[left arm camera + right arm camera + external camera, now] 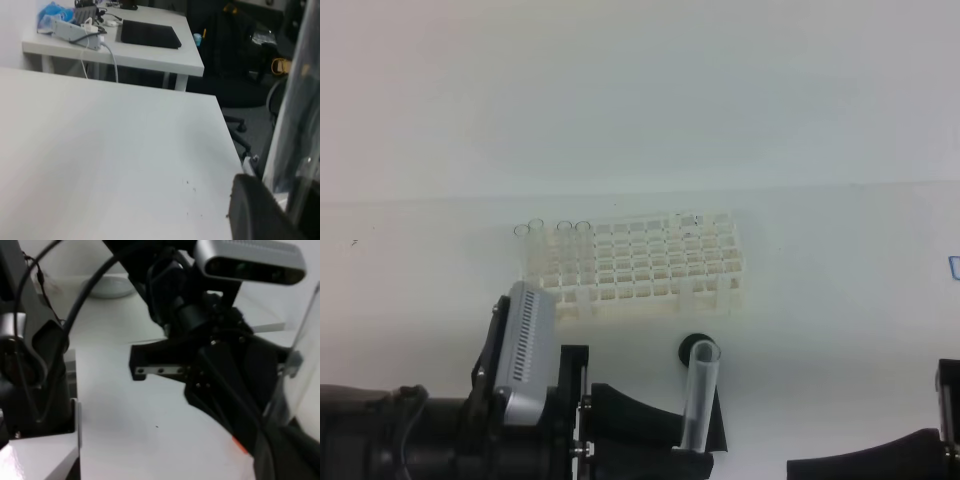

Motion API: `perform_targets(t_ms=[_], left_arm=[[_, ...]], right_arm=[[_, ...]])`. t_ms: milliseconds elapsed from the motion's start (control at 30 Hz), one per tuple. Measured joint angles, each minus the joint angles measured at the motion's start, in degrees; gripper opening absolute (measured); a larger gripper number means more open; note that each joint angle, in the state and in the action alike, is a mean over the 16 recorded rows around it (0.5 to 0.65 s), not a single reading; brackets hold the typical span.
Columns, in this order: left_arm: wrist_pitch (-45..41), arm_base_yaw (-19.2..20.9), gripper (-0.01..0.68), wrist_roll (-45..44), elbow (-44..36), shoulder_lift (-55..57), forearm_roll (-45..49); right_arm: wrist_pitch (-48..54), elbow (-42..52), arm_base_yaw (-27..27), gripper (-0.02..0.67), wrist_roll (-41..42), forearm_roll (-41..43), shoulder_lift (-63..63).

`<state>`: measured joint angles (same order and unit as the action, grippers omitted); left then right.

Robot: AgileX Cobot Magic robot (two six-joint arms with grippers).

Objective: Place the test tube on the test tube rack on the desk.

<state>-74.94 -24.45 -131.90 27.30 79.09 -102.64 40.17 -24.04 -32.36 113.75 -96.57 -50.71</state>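
Test tube (pixel 700 395) stands almost upright, a little tilted, with its open rim up, and the left gripper (pixel 692 448) has its jaws closed on the lower end of it. It is held above the table (pixel 840 330), just in front of the test tube rack (pixel 650 265) and not touching it. Some clear tubes (pixel 560 232) already stand at the rack's far left corner. The right gripper (pixel 948 420) is only partly in view at the edge; whether its jaws are open I cannot tell.
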Motion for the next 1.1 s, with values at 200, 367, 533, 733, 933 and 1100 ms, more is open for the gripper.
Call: perform_targets(t_ms=[200, 367, 533, 733, 933, 1100], left_arm=[[0.0, 0.0, -0.001, 1.94, 2.13, 0.0, 0.0], [0.0, 0.0, -0.001, 3.2, 3.01, 0.0, 0.0], [0.0, 0.0, -0.001, 4.19, 3.32, 0.0, 0.0], [0.0, 0.0, -0.001, 4.94, 3.37, 0.0, 0.0], [0.0, 0.0, -0.001, 5.28, 3.37, 0.0, 0.0], [0.0, 0.0, -0.001, 4.79, 3.37, 0.0, 0.0]], right_arm=[[0.67, -0.2, 0.0, -0.001, -0.94, 0.0, 0.0], [0.94, -0.34, 0.0, -0.001, -1.43, 0.0, 0.0], [1.02, -0.39, 0.0, -0.001, -1.49, 0.0, 0.0], [1.13, -0.77, -0.01, 0.012, -1.95, 0.0, 0.0], [0.1, -2.76, -0.02, 0.068, -2.95, 0.0, -0.06], [-1.7, -5.65, -0.06, 0.163, -4.44, -0.02, -0.79]])
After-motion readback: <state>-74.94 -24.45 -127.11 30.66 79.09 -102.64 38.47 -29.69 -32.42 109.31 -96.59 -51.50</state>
